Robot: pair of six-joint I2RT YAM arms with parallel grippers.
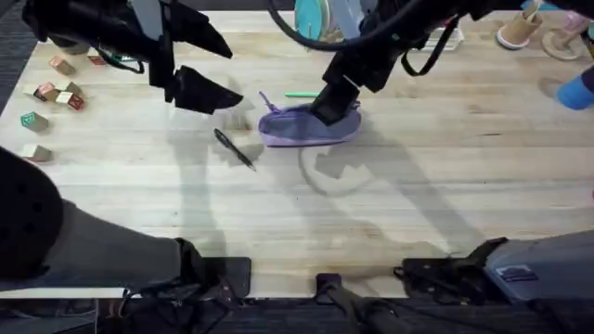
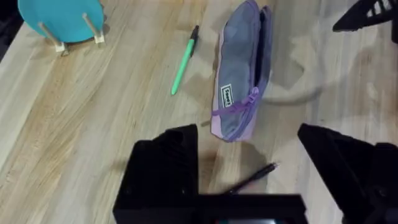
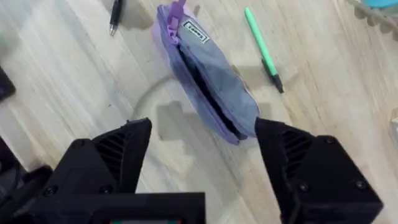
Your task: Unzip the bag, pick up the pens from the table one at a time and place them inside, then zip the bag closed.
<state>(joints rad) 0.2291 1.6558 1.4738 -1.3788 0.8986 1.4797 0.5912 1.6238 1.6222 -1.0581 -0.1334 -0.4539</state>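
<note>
The lavender bag (image 1: 302, 130) lies mid-table, and a dark slit runs along its zipper (image 3: 208, 87). Its purple pull tab (image 2: 235, 107) hangs at the end toward the left gripper. A green pen (image 1: 302, 94) lies on the table (image 1: 418, 186) just behind the bag. A black pen (image 1: 234, 148) lies in front of it to the left. My right gripper (image 1: 334, 109) hovers open over the bag's right half, its fingers (image 3: 118, 155) spread wide with nothing between them. My left gripper (image 1: 227, 70) is open to the left of the bag, above the black pen (image 2: 252, 178).
A teal plate on a wooden rack (image 1: 311, 14) stands behind the bag. Small wooden blocks (image 1: 56, 93) are scattered at the far left. Wooden pieces (image 1: 520, 28) and a blue object (image 1: 577, 91) sit at the back right. The front half of the table is bare wood.
</note>
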